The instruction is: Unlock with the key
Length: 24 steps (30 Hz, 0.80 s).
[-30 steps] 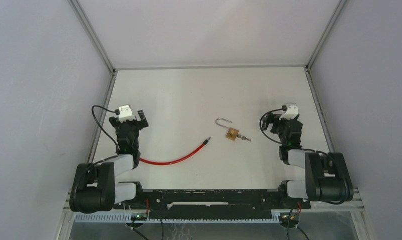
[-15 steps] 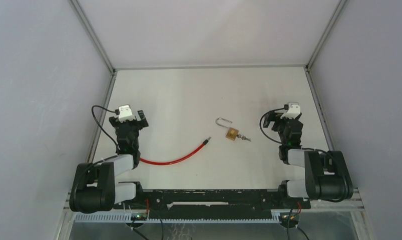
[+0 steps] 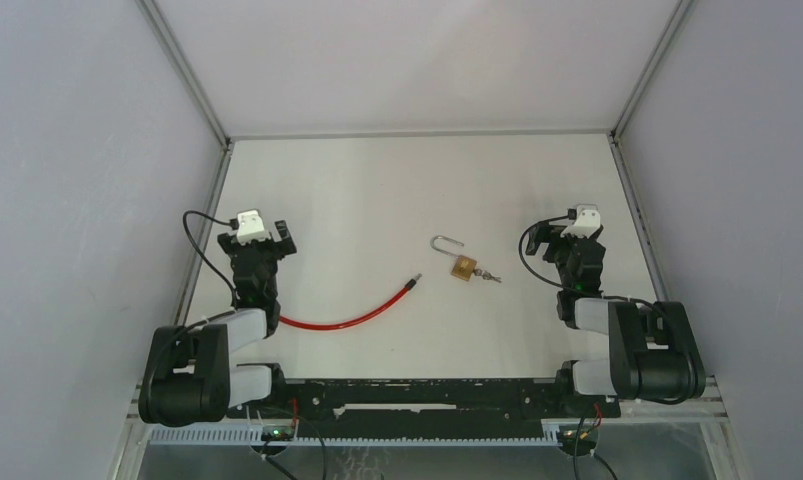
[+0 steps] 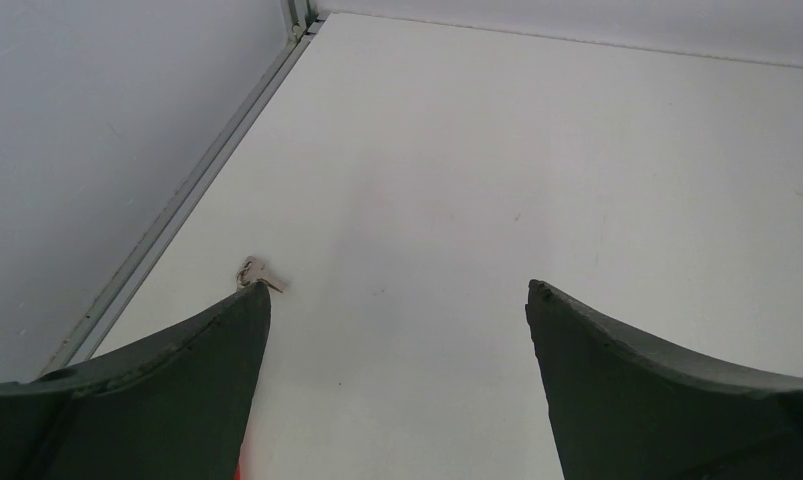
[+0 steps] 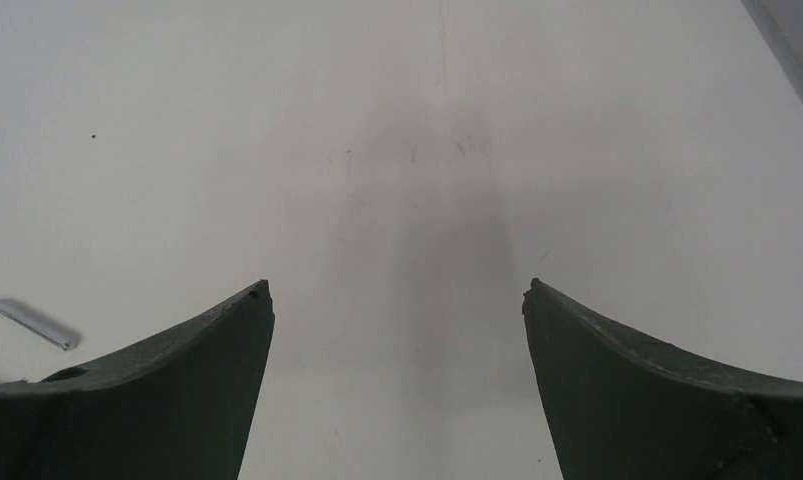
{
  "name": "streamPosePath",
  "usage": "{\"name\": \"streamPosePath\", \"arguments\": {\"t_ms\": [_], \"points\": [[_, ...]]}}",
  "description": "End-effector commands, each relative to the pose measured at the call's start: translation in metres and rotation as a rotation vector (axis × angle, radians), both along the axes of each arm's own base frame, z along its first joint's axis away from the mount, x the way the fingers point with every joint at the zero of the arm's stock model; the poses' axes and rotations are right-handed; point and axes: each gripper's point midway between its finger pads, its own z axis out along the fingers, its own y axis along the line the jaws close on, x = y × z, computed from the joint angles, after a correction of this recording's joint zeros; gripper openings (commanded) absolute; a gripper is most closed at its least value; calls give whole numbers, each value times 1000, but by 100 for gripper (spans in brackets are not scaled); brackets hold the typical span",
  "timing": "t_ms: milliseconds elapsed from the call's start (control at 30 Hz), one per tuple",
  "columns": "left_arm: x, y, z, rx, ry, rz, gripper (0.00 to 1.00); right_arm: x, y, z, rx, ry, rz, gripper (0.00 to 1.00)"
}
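Note:
A brass padlock [image 3: 463, 267] lies mid-table with its silver shackle [image 3: 445, 243] swung open and a key [image 3: 489, 277] sticking out of its right side. A red cable [image 3: 347, 319] curves from the left arm toward the padlock, its metal end free of the shackle. My left gripper [image 3: 259, 238] hovers open at the left, above the cable's near end. My right gripper [image 3: 567, 238] is open to the right of the padlock. Nothing is between the jaws of the left gripper [image 4: 397, 290] or the right gripper [image 5: 397, 290]. The shackle's tip [image 5: 29, 322] shows at the right wrist view's left edge.
A small silver key-like piece [image 4: 254, 272] lies on the white table by the left fingertip, near the left wall rail [image 4: 192, 190]. Grey walls enclose the table [image 3: 397, 180] on three sides. A sliver of red cable [image 4: 238, 472] shows under the left finger.
The right wrist shifted slightly to the right a second ago and has stayed still since. The left arm, padlock and cable have not moved.

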Motion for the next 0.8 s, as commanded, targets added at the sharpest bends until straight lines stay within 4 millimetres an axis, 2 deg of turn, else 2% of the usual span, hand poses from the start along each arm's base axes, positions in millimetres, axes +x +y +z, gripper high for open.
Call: {"name": "streamPosePath", "arguments": {"t_ms": [0, 567, 767], "points": [[-2, 4, 4, 8, -31, 15, 100, 6, 0, 16, 5, -63, -4, 99], [1, 4, 2, 7, -17, 9, 100, 6, 0, 16, 5, -62, -3, 99], [-3, 5, 3, 8, -33, 14, 100, 6, 0, 16, 6, -63, -4, 99]]}}
